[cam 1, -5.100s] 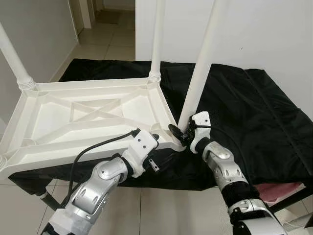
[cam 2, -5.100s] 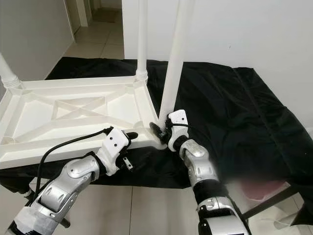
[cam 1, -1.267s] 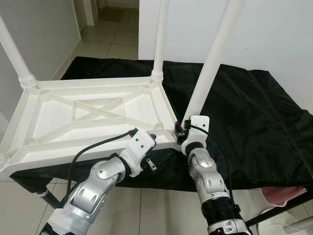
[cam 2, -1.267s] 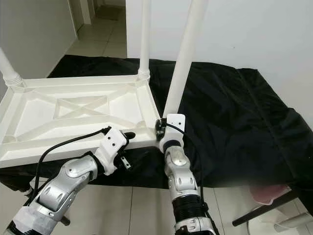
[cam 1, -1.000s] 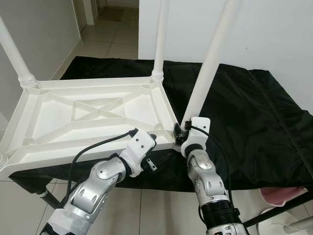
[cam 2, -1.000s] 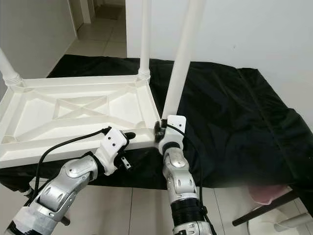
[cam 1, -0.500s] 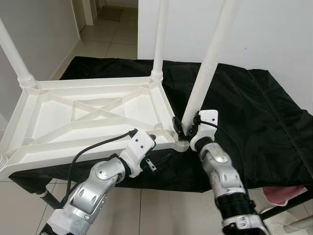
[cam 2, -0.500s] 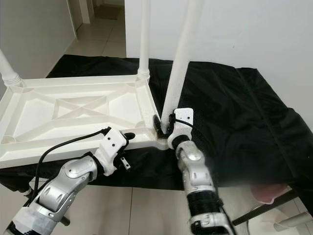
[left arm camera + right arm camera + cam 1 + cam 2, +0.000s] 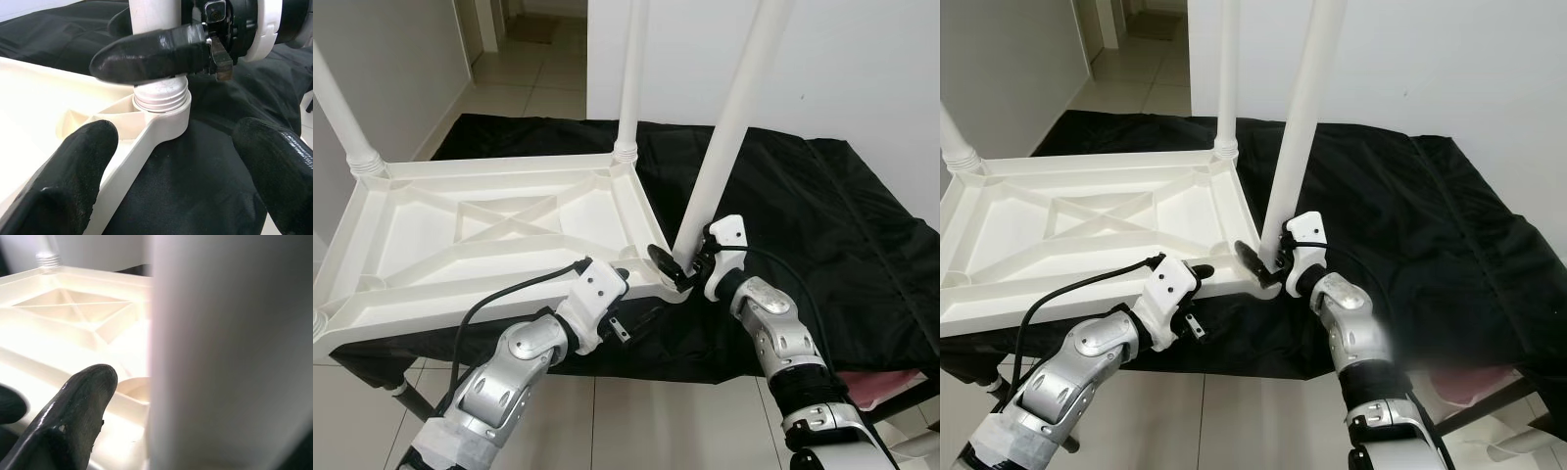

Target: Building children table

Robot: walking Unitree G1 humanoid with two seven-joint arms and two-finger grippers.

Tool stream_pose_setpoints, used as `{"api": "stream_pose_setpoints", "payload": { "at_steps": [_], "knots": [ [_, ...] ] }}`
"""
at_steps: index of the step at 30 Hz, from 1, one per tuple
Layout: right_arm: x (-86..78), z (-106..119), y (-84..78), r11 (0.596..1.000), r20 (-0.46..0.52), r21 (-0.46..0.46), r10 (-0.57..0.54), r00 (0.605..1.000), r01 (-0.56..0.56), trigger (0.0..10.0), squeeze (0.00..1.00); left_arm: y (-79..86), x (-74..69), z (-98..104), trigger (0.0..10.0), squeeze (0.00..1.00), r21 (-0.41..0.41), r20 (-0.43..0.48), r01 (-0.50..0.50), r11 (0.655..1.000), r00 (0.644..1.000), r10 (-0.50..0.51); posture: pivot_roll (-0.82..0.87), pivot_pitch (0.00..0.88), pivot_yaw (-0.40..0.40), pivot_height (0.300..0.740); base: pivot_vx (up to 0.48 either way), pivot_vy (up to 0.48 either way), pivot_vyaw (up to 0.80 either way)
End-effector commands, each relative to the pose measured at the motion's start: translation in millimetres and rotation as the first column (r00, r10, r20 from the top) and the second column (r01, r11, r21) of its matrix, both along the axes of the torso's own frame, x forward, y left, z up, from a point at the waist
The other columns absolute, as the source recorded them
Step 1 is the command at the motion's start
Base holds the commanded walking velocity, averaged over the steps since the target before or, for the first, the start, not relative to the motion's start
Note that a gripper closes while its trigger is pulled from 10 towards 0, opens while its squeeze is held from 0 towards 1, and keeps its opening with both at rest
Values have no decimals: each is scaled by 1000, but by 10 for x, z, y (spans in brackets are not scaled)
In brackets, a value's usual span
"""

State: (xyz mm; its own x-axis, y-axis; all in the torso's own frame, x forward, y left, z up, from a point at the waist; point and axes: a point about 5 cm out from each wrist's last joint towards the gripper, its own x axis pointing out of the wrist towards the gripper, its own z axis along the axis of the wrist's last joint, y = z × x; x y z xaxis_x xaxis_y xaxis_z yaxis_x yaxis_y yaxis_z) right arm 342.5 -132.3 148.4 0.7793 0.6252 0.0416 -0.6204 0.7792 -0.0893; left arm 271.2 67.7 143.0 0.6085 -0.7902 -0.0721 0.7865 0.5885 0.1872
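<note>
Four legs stand in the upturned tabletop (image 9: pixel 489 235). The right gripper (image 9: pixel 683 266), fingers open, is seating the near-right leg (image 9: pixel 729 127). The left gripper (image 9: pixel 625 299), fingers apart, braces the rim.

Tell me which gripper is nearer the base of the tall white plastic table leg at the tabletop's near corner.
Right. The right gripper sits around the white plastic leg just above its socket; the left gripper is at the white tabletop's near edge, beside that corner.

White walls (image 9: pixel 862 59), beige tiled floor (image 9: pixel 524 88), black cloth (image 9: pixel 822 225)

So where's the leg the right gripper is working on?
The leg stands in the upturned tabletop's near right corner, with the right gripper at its base.
</note>
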Motion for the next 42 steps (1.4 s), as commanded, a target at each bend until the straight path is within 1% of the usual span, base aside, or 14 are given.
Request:
{"api": "stream_pose_setpoints", "payload": {
  "at_steps": [1,2,4,5,14,15,16,17,25,32,34,35,38,42],
  "knots": [
    [17,-2,-25,1000,2,-2,20,1000,-20,8902,0,-33,-15,-3,10000,0,18,-1,50,999,999,-50,35,26,-58,740,0,0,0],
    [36,-8,-33,999,-2,-12,33,999,-33,3569,0,-29,-14,-2,10000,0,19,-1,49,999,999,-49,37,26,-58,740,0,0,0],
    [36,-8,-33,999,-2,-12,33,999,-33,3569,0,-29,-14,-2,10000,0,19,-1,49,999,999,-49,37,26,-58,740,0,0,0],
    [56,-22,-47,999,-17,-16,44,999,-44,0,0,-22,-16,0,10000,0,19,0,47,999,999,-47,41,26,-60,740,0,0,0],
    [76,-83,-107,998,-34,-43,33,999,-34,0,0,0,-36,-7,10000,0,21,-4,39,999,999,-39,48,31,-63,740,0,0,0],
    [68,-105,-111,999,-37,-46,24,999,-26,1765,0,3,-37,-8,10000,0,20,-5,38,999,999,-38,48,33,-62,740,0,0,0],
    [68,-105,-111,999,-37,-46,24,999,-26,1765,0,3,-37,-8,10000,0,20,-5,38,999,999,-38,48,33,-62,740,0,0,0],
    [60,-117,-106,999,-38,-38,15,999,-16,10000,0,5,-36,-8,10000,0,20,-6,38,999,999,-38,46,35,-61,740,0,0,0],
    [25,-154,-45,999,-42,-7,-43,998,42,10000,0,-1,-38,-12,10000,0,22,-8,45,999,999,-44,38,38,-56,740,0,0,0],
    [-25,-121,78,988,-41,64,-137,990,139,10000,0,-5,-37,-13,10000,0,23,-9,50,998,999,-50,34,35,-57,740,0,0,0],
    [-52,-134,137,953,-102,105,-276,956,286,10000,0,-10,-39,-18,10000,0,25,-9,54,998,998,-54,34,34,-57,740,0,0,0],
    [-76,-139,165,942,-111,111,-306,946,318,10000,0,-12,-40,-18,10000,0,26,-9,55,998,998,-55,36,30,-60,740,0,0,0],
    [-103,-141,194,931,-116,119,-332,936,345,10000,0,-14,-41,-19,10000,0,26,-8,56,998,998,-56,36,30,-60,740,0,0,0],
    [-161,-193,258,899,-151,88,-414,898,429,10000,0,-17,-42,-21,10000,0,25,-9,57,998,998,-57,35,26,-65,740,0,0,0]
  ]
}}
